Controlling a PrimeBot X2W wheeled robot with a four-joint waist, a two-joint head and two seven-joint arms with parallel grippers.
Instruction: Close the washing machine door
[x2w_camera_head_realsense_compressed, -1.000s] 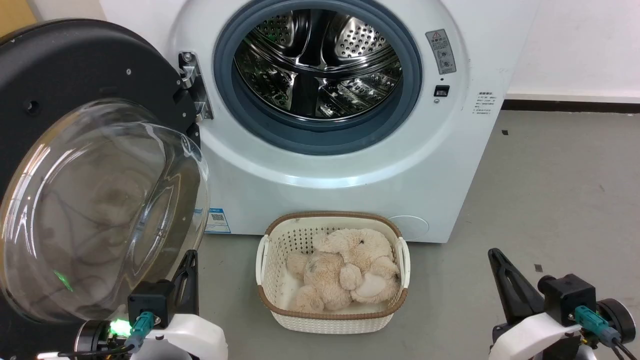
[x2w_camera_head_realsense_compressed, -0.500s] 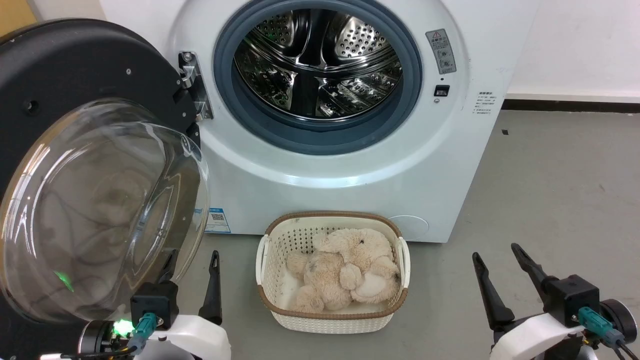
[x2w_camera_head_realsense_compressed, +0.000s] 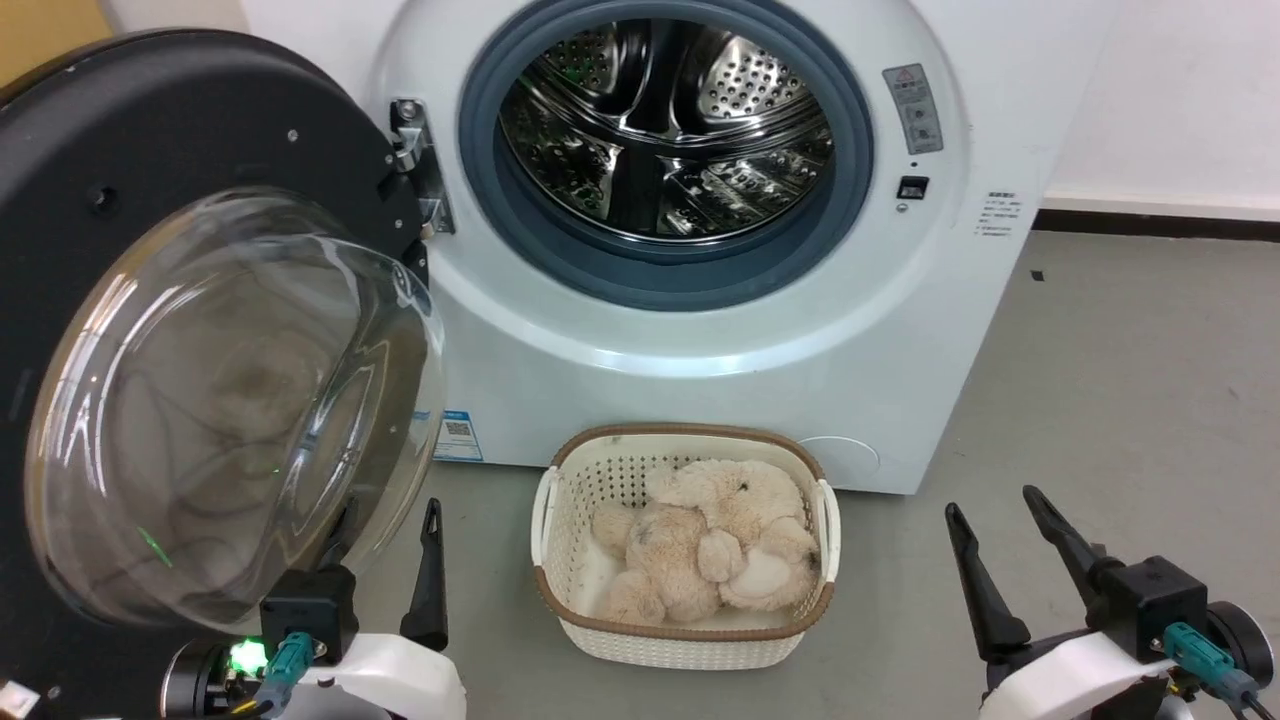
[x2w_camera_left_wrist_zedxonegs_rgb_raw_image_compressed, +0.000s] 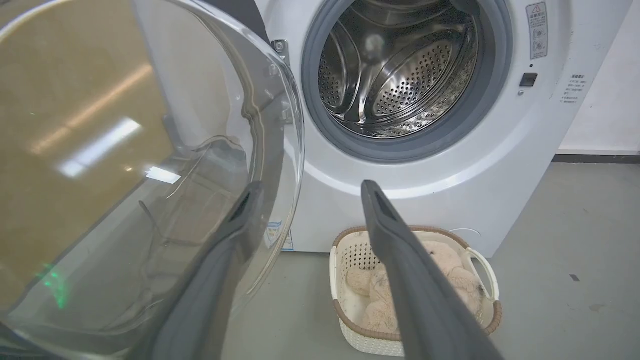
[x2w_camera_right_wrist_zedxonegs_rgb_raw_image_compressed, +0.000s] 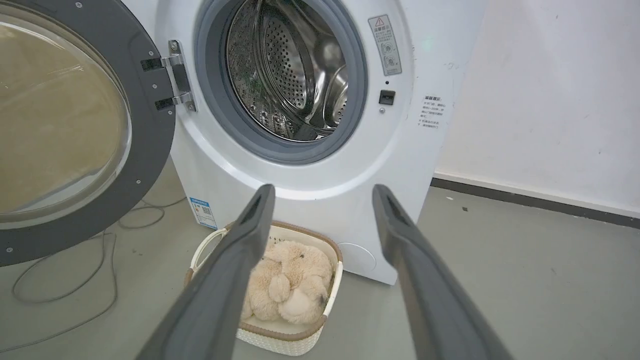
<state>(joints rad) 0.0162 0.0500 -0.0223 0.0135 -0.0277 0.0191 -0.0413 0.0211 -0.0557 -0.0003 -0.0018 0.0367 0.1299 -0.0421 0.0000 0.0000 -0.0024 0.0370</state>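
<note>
Door (x2w_camera_head_realsense_compressed: 180, 110) runs off the left edge; its glass veils one left gripper (x2w_camera_head_realsense_compressed: 390, 508) finger (x2w_camera_head_realsense_compressed: 343, 535); sticker (x2w_camera_head_realsense_compressed: 458, 436) beside it illegible.

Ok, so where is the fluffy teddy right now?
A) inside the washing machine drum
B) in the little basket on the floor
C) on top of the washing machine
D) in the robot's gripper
B: the plush toy lies in the cream basket on the floor in front of the washing machine, and the steel drum looks empty.
</note>
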